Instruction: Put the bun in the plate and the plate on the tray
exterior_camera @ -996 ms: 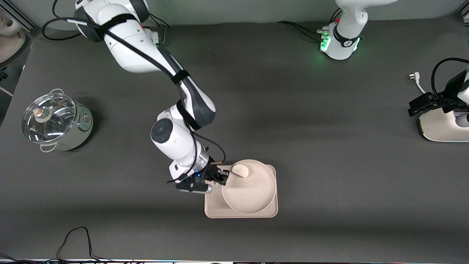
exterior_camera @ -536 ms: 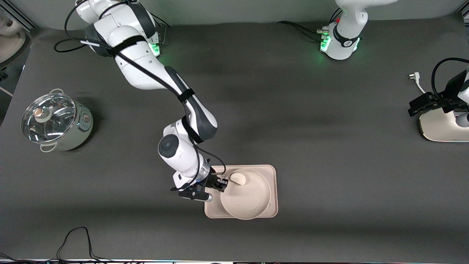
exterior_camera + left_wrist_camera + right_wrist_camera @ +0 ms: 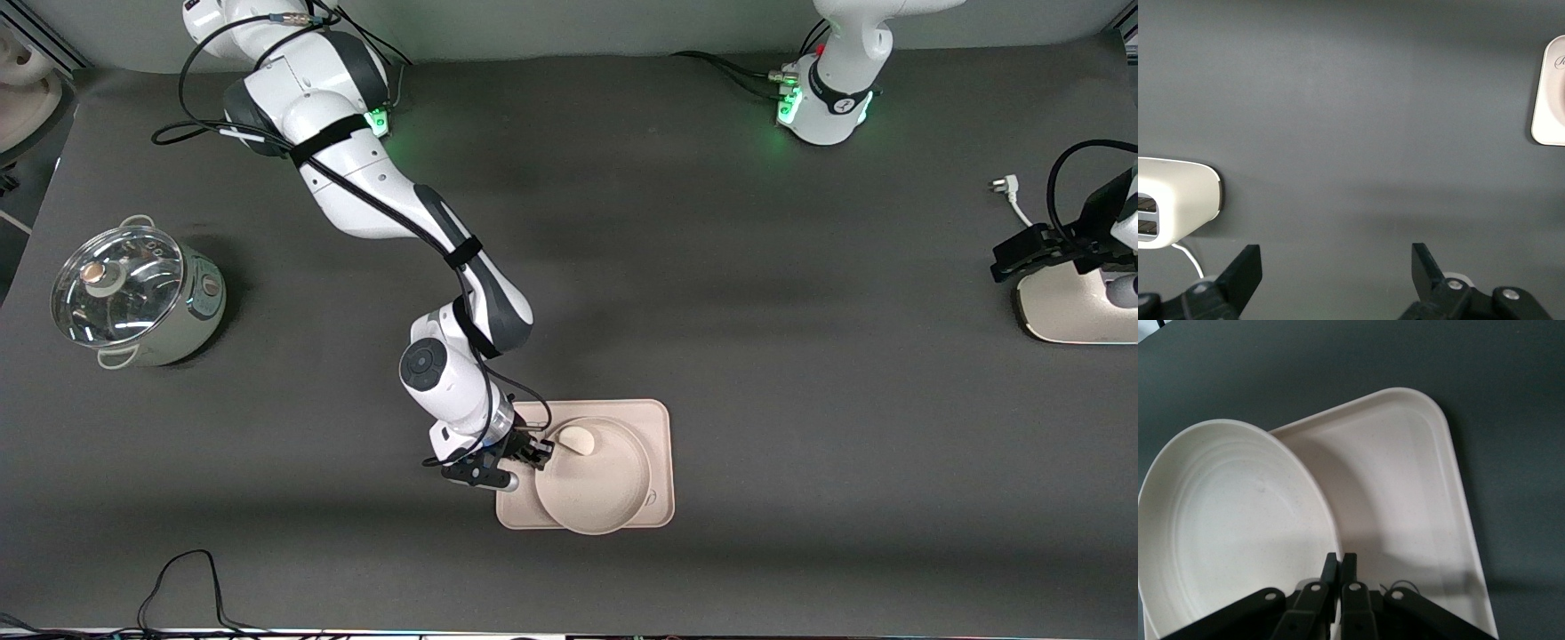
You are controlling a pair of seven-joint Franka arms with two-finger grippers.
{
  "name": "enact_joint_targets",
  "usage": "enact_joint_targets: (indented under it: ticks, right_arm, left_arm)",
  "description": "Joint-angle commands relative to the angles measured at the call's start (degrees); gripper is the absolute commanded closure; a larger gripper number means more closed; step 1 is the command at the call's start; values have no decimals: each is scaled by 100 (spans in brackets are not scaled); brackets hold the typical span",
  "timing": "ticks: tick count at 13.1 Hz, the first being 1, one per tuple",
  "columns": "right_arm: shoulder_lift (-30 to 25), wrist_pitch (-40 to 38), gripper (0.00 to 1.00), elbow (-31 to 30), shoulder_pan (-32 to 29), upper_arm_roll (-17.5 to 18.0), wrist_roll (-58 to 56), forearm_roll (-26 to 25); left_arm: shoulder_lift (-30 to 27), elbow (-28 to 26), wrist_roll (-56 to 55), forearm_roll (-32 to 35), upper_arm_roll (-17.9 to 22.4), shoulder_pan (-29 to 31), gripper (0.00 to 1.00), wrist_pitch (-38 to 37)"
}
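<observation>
Gripping the rim of the one plate (image 3: 591, 480) with fingers pinched together, the right gripper (image 3: 536, 453) holds it over the single tray (image 3: 653, 422), the plate's camera-side edge overhanging the tray's edge. One bun (image 3: 578, 438) lies in the plate just beside the gripper. The left gripper (image 3: 1335, 270) waits with fingers spread wide and empty at the left arm's end of the table, by a white appliance (image 3: 1071, 307). A lidded pot (image 3: 133, 298) stands at the right arm's end.
</observation>
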Motion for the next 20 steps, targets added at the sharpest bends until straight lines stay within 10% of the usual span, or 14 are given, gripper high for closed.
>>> enact_joint_targets:
  ticks: [1, 2, 3, 10, 15, 20]
  right_arm:
    - [52, 5, 63, 138, -22, 41, -129, 171]
    - [44, 5, 17, 130, -22, 41, -121, 180]
    - [0, 5, 0, 130, -22, 41, -112, 188]
    - [-859, -1028, 0, -2, -83, -11, -94, 338]
    - [-2572, -3830, 0, -115, -92, -503, -138, 232]
    - [-4831, -5266, 0, -1617, -1082, -110, -1110, -645]
  left_arm:
    - [-16, 55, 26, 2, 37, -64, 0, 10]
    - [-16, 55, 26, 11, 37, -64, 0, 10]
    - [-16, 55, 17, 11, 37, -64, 0, 10]
    - [-16, 55, 26, 20, 37, -64, 0, 10]
    - [19, 55, 26, 20, 37, -55, 0, 10]
    - [19, 82, 8, 11, 37, -55, 0, 10]
